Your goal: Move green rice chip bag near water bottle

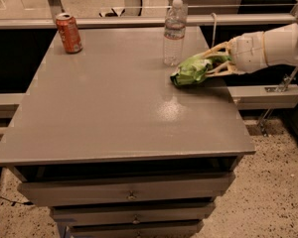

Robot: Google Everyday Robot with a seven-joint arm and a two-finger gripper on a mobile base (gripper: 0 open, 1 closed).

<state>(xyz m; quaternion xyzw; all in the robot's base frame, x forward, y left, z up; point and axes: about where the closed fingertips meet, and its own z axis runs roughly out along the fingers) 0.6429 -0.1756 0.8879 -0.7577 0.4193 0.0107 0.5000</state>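
The green rice chip bag [190, 71] is a crinkled lime-green bag at the right side of the grey table [114, 108], its left end touching or just above the tabletop. My gripper [209, 63] reaches in from the right on a white arm, and its tan fingers [217, 49] are opening around the bag's right end. The water bottle [174, 33], clear with a white cap, stands upright just behind and left of the bag, a short gap away.
An orange-red soda can [69, 32] stands at the table's far left corner. The table's right edge lies just under my gripper. A rail and glass wall [114, 20] run behind the table. Drawers sit below the front edge.
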